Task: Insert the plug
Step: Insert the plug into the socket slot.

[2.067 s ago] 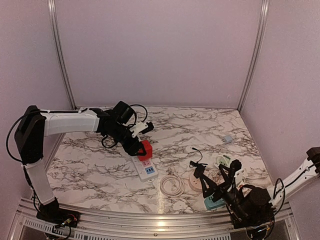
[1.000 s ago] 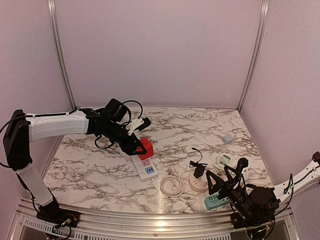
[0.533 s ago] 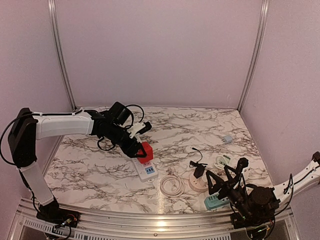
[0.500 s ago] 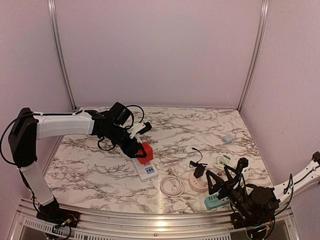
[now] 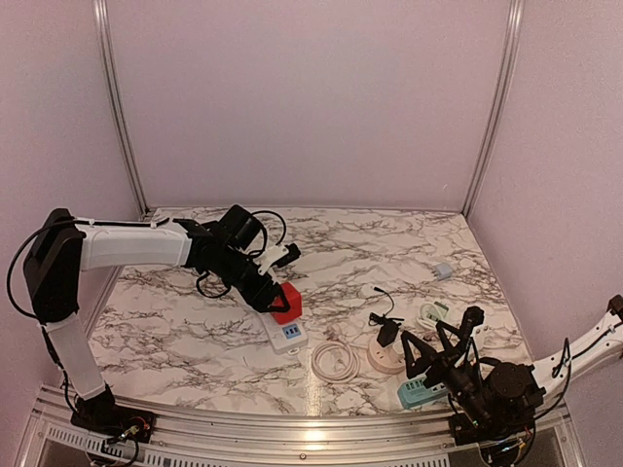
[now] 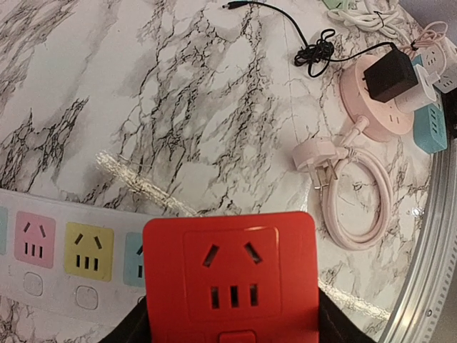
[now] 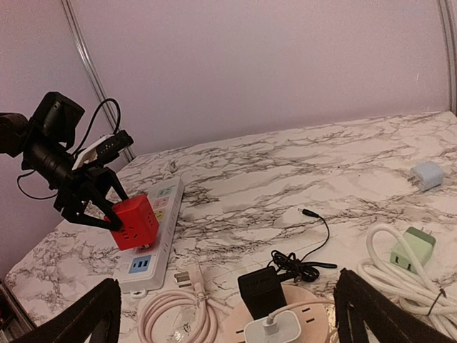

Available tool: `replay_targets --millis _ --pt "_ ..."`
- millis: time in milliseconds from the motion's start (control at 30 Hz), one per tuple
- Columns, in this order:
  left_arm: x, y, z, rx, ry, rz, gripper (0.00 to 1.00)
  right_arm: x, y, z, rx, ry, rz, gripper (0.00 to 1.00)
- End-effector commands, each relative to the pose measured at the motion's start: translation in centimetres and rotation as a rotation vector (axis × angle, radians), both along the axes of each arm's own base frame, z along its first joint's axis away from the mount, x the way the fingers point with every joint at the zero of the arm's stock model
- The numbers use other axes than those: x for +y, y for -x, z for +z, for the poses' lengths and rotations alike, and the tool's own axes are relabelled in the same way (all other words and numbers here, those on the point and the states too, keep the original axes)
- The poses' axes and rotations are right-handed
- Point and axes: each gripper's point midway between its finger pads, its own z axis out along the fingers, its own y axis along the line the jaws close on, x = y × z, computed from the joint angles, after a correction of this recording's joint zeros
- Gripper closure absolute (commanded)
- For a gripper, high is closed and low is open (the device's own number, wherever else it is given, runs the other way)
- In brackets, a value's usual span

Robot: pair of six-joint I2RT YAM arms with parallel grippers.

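My left gripper is shut on a red cube plug, its black fingers pressed against both sides of the cube. The cube hangs tilted, low over the near half of a white power strip with pastel sockets. Its prongs are hidden, and I cannot tell whether it touches the strip. My right gripper stands open low at the front right, with nothing between its fingers.
Ahead of the right gripper lies a pink round socket hub carrying a black adapter and a white charger. A coiled pink cable lies beside it, a teal strip nearer. A green plug and a small grey adapter lie right.
The left gripper has carried the red cube slightly down and toward the strip's near end, and the cube is now more tilted. The right arm has held still over the last second.
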Motion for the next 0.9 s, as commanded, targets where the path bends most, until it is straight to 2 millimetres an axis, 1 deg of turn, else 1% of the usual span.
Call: replay_targets --millis 0,133,233,467,567,633,767,867 --pt "-0.6 0.0 -0.9 0.017 -0.005 0.005 1.0 -0.9 0.0 -3.1 -0.012 0.088 0.012 0.01" --pt "-0.4 -0.2 -1.4 0.016 -0.019 0.019 1.0 -1.0 0.0 -3.2 -0.012 0.087 0.009 0.02" --pt "0.1 -0.1 -1.9 0.009 -0.046 0.037 1.0 -1.0 0.0 -3.2 -0.013 0.088 0.009 0.02" --pt "0.9 1.1 -3.2 -0.023 -0.113 0.052 1.0 -1.1 -0.1 -3.3 -0.014 0.094 0.004 0.01" --pt "1.1 1.5 -4.5 -0.037 -0.149 0.075 1.0 -1.0 0.0 -3.3 -0.015 0.096 0.003 0.01" --pt "1.2 2.1 -5.6 -0.042 -0.174 0.072 1.0 -1.0 0.0 -3.2 -0.015 0.098 0.004 0.02" --pt "1.5 3.4 -7.7 -0.026 -0.177 0.076 1.0 -1.1 -0.1 -3.3 -0.014 0.096 0.001 0.02" --pt "1.7 4.0 -8.8 -0.017 -0.173 0.085 1.0 -1.1 -0.1 -3.4 -0.013 0.096 0.002 0.01"
